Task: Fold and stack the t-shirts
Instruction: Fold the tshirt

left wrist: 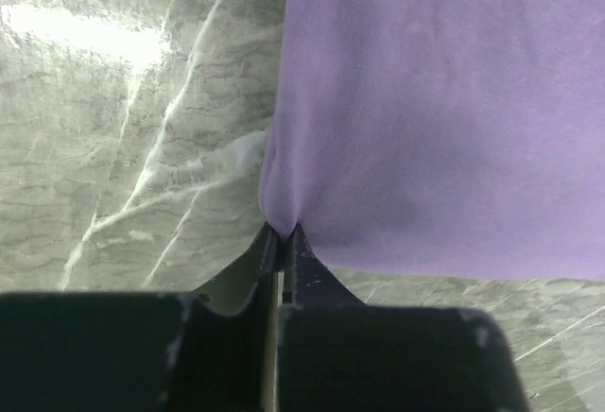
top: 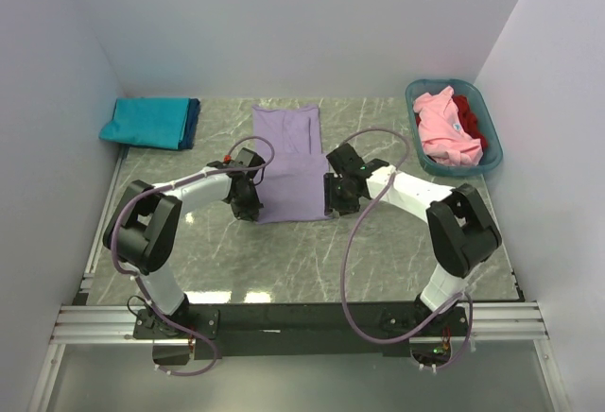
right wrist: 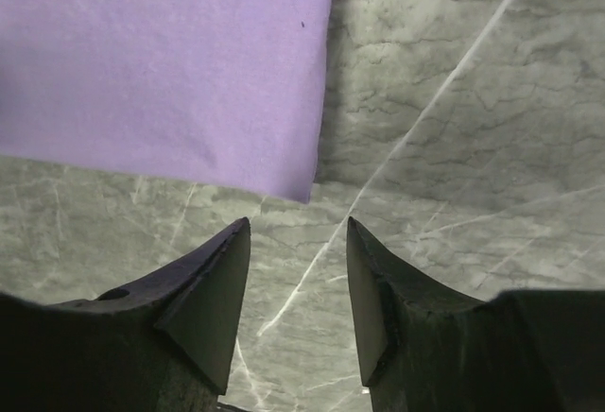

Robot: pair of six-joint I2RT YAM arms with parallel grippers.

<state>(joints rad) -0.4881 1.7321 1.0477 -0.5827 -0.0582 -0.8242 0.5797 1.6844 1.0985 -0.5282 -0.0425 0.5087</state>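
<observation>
Edge of the lavender t-shirt point(left wrist: 435, 100) sits pinched in my left gripper point(left wrist: 282, 235); my right gripper point(right wrist: 298, 226) gapes empty over table point(right wrist: 454, 100) beside its corner.

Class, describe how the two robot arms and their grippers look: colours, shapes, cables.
The left arm and right arm have white links and bulky black joints. A pale purple cable loops along each. The left gripper and right gripper have black, pointed fingers.

we see a plain lavender-purple t-shirt point(top: 291, 162) on a grey-green marbled tabletop point(top: 284, 261) veined in white. off one side of that shirt, a teal t-shirt point(top: 146, 121) covers a dark blue t-shirt point(top: 194, 119); off the other, a teal-blue basket point(top: 495, 147) holds a pink t-shirt point(top: 446, 128) and a red t-shirt point(top: 473, 124). the left hand point(left wrist: 284, 234) and right hand point(right wrist: 298, 242) are black.
</observation>
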